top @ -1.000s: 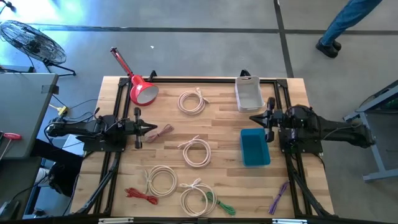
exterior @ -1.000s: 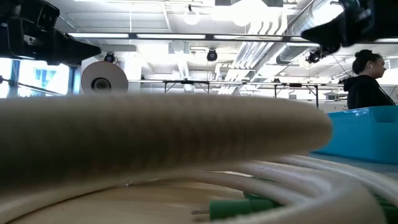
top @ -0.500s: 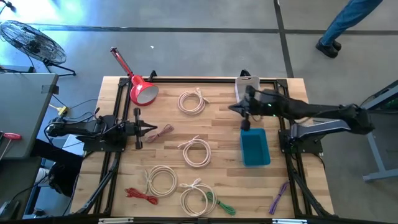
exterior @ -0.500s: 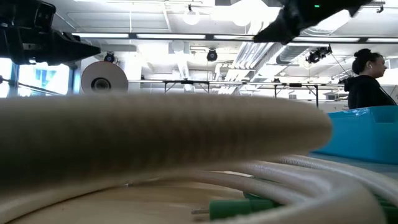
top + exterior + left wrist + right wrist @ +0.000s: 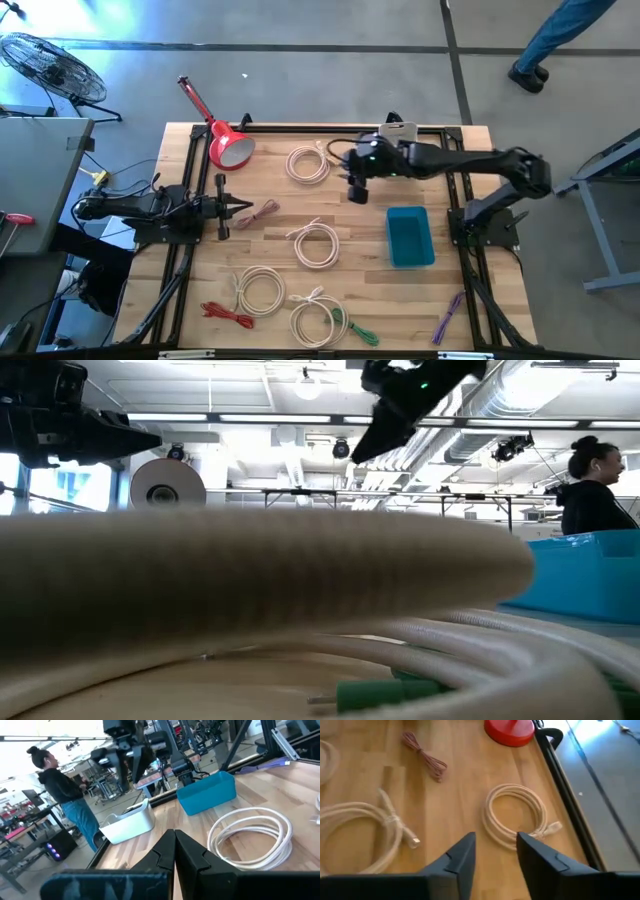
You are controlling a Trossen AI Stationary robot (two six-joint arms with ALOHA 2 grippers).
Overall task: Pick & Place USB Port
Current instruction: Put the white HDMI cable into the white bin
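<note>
Several coiled cables lie flat on the wooden table (image 5: pixel 360 215). One white coil (image 5: pixel 308 163) (image 5: pixel 515 815) lies at the far middle, its plug (image 5: pixel 552 826) sticking out. Another white coil (image 5: pixel 318 243) (image 5: pixel 360 835) lies mid-table. My right gripper (image 5: pixel 352 182) (image 5: pixel 495 845) (image 5: pixel 372 438) hangs open above the table just right of the far coil, touching nothing. My left gripper (image 5: pixel 245 207) (image 5: pixel 174 837) waits shut at the table's left, near a maroon cable bundle (image 5: pixel 262 212).
A blue bin (image 5: pixel 410 236) and a white bin (image 5: pixel 400 148) stand on the right half. A red scoop-like thing (image 5: pixel 225 140) sits at the far left. More white coils (image 5: pixel 260 290), green (image 5: pixel 355 330), red (image 5: pixel 228 315) and purple (image 5: pixel 447 318) cables lie near the front. A person (image 5: pixel 590 490) stands beyond the table.
My right gripper has left its place at the table's right edge and swung toward the far and left, passing over the blue bin's far end, and now hangs beside the far white coil. The cables and bins have stayed where they were.
</note>
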